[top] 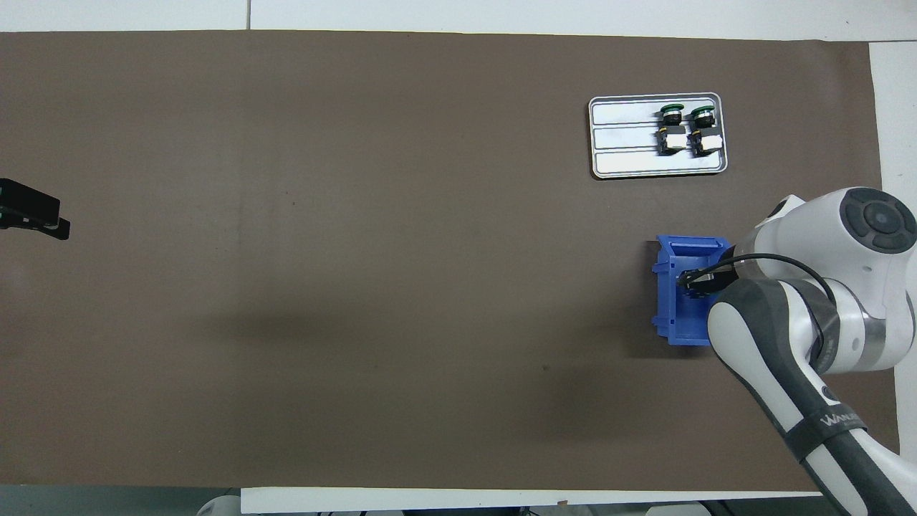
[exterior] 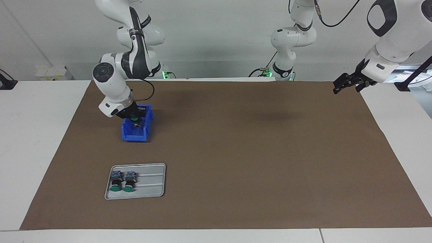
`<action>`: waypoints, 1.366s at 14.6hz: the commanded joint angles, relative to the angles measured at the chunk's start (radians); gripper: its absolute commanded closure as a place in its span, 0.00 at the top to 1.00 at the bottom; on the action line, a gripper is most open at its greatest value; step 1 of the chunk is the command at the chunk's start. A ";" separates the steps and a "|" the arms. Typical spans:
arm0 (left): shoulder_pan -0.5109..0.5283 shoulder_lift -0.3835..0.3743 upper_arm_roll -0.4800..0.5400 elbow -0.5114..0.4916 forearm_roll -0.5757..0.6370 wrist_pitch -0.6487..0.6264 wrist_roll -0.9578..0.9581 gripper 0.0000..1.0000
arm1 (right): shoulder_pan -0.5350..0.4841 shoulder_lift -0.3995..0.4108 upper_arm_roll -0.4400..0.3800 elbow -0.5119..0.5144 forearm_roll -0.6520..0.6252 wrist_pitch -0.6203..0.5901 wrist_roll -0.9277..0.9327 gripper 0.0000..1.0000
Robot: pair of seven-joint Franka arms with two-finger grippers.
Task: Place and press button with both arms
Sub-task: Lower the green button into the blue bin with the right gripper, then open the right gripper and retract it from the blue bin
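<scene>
Overhead view: right arm (top: 802, 358) band reads "WANU", partly hidden

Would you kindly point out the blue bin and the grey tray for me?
blue bin (exterior: 134, 137): facing view, on its front wall.
grey tray (exterior: 153, 182): facing view, on its bare ribbed floor.

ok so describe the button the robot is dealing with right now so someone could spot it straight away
Start at the brown mat and find the blue bin toward the right arm's end, nearer the robots than the grey tray. The button sits in the right end effector over that bin, green cap showing. The other two buttons lie side by side on the tray, untouched.
</scene>
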 commanded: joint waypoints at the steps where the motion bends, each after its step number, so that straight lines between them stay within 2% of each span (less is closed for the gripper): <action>1: 0.007 -0.019 -0.004 -0.022 0.017 0.017 0.007 1.00 | -0.015 -0.019 0.011 -0.017 -0.014 0.011 0.005 0.40; 10: 0.007 -0.019 -0.004 -0.022 0.017 0.018 0.007 1.00 | -0.016 -0.021 0.011 0.042 -0.014 -0.058 0.009 0.48; 14: 0.007 -0.019 -0.004 -0.022 0.017 0.017 0.007 1.00 | -0.018 -0.045 0.006 0.049 -0.010 -0.075 0.009 0.50; 17: 0.007 -0.019 -0.006 -0.022 0.015 0.018 0.007 1.00 | -0.020 -0.044 0.005 0.133 -0.009 -0.163 0.008 0.53; 18: 0.007 -0.019 -0.004 -0.022 0.017 0.017 0.007 1.00 | -0.020 -0.041 0.005 0.173 -0.007 -0.193 0.009 0.61; 19: 0.007 -0.019 -0.004 -0.022 0.017 0.018 0.007 1.00 | -0.020 -0.041 0.005 0.208 -0.007 -0.220 0.008 0.83; 20: 0.007 -0.019 -0.006 -0.022 0.017 0.018 0.007 1.00 | -0.021 -0.042 0.002 0.247 -0.006 -0.243 0.008 1.00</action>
